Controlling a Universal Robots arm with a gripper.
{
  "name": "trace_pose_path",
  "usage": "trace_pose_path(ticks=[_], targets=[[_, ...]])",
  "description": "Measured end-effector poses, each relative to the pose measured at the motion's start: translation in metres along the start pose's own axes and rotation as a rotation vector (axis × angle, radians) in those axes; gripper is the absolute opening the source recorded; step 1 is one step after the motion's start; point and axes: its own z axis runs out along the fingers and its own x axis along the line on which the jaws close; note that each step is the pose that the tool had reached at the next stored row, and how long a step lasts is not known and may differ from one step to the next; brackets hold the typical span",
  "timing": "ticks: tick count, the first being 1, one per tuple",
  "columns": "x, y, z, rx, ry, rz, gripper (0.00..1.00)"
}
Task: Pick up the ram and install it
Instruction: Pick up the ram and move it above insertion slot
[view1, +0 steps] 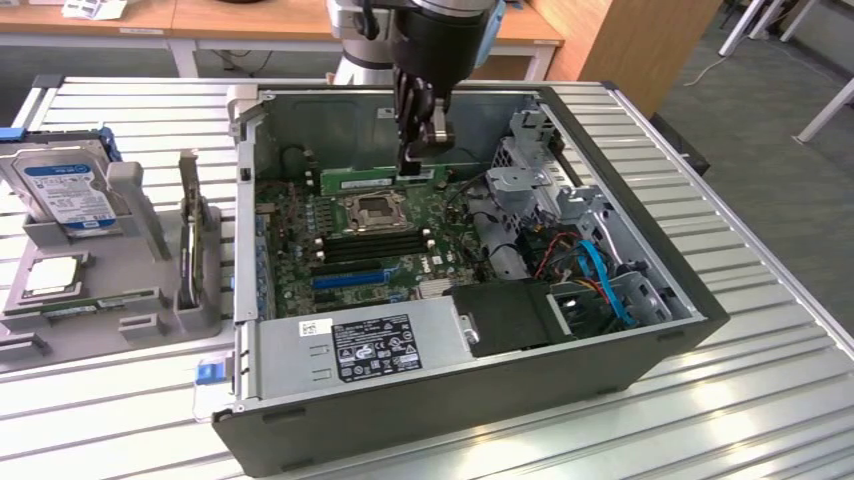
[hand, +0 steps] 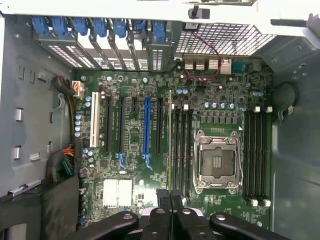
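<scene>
**Ram (view1: 367, 183) gripped above the motherboard (view1: 350, 265)**

The gripper (view1: 422, 160) is pinched almost closed on the ram's thin edge. In the exterior view, the stick hangs inside the open computer case (view1: 534, 390), at twelve o'clock from the processor socket (view1: 374, 210).

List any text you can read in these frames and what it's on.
No text is legible in either view.
Black label on the power supply: print too small to read.
White sticker beside it: blurred.
Label on the hard drive: too small.
White label on the ram: too small.
Markings on the motherboard: unreadable.
</scene>
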Motion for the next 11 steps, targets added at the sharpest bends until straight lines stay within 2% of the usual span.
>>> trace_pose_path(ticks=[11], targets=[[0.0,-0.0007,0.0155,0.0,0.0,0.0,0.11]])
